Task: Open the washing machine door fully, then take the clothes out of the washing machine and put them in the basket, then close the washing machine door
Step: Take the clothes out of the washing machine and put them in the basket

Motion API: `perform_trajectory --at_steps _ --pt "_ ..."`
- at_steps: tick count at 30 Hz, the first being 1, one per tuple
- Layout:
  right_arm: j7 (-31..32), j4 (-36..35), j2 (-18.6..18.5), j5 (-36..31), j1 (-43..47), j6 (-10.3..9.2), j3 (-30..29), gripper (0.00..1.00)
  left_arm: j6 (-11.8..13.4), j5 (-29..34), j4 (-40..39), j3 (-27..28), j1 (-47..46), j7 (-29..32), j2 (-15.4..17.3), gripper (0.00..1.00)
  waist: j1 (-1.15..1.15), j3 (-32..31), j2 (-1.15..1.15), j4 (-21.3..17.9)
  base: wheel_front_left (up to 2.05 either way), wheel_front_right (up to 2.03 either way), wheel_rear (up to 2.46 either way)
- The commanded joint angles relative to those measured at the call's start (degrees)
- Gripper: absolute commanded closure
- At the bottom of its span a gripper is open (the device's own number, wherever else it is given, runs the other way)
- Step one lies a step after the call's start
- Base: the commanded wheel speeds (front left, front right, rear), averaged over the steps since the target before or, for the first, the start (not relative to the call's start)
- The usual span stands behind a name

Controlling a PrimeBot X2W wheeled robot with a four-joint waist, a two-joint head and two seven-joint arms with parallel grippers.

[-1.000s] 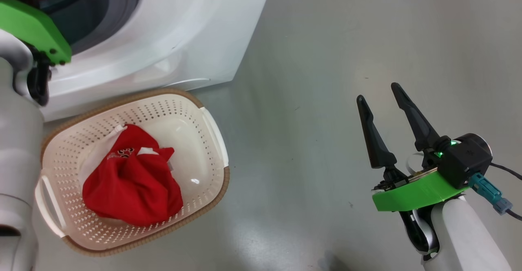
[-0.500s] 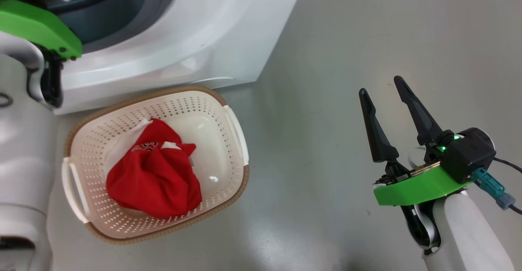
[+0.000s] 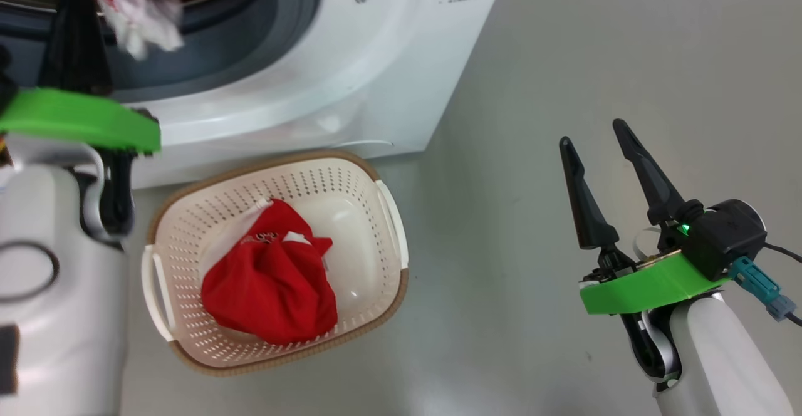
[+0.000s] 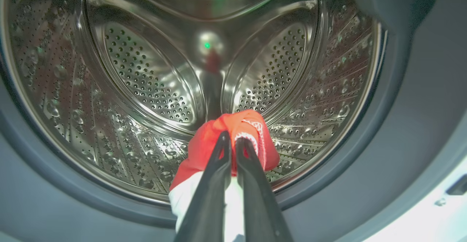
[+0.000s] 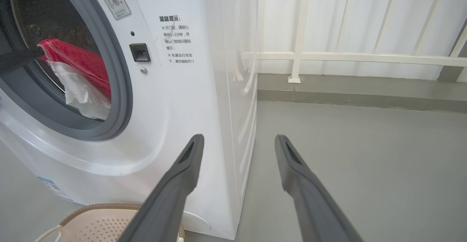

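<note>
Where the drum of the washing machine (image 3: 351,78) meets its grey gasket, the left gripper (image 4: 230,140) has its fingers pinched together on a red-and-white garment (image 4: 264,145). Right of them, lower, another red garment (image 3: 269,291) lies in the basket (image 3: 351,184). Farther right, the right gripper (image 3: 592,134) gapes wide, empty.

A bare laundry corner: a white washing machine (image 5: 189,100) on grey floor (image 5: 365,162) beside a white railing (image 5: 346,57).

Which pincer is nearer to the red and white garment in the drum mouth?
Left. The left pincer is shut on the red and white garment; the right pincer hangs open over the grey floor, apart.
</note>
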Motion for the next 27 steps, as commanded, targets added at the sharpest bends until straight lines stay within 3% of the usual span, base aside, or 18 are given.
perform_trajectory --at_steps 1,14,27 --pt "-0.4 -1.1 -0.2 -0.4 1.0 0.36 0.6 0.0 -0.8 0.9 -3.7 2.2 2.4 -0.7 1.4 1.0 0.0 -1.8 0.0 1.3 0.0 0.0 0.0" --pt "-0.4 -0.6 -0.3 -0.7 3.3 0.36 0.0 0.0 -1.9 4.6 -21.1 6.4 16.1 -0.7 -3.0 1.0 0.0 -8.0 0.0 3.8 0.0 0.0 0.0" --pt "-0.4 0.0 -0.4 -0.9 5.0 0.36 -0.2 0.0 -2.2 5.0 -35.5 3.3 24.5 -0.7 -4.9 1.0 0.0 -12.9 0.0 5.3 0.0 0.0 0.0"
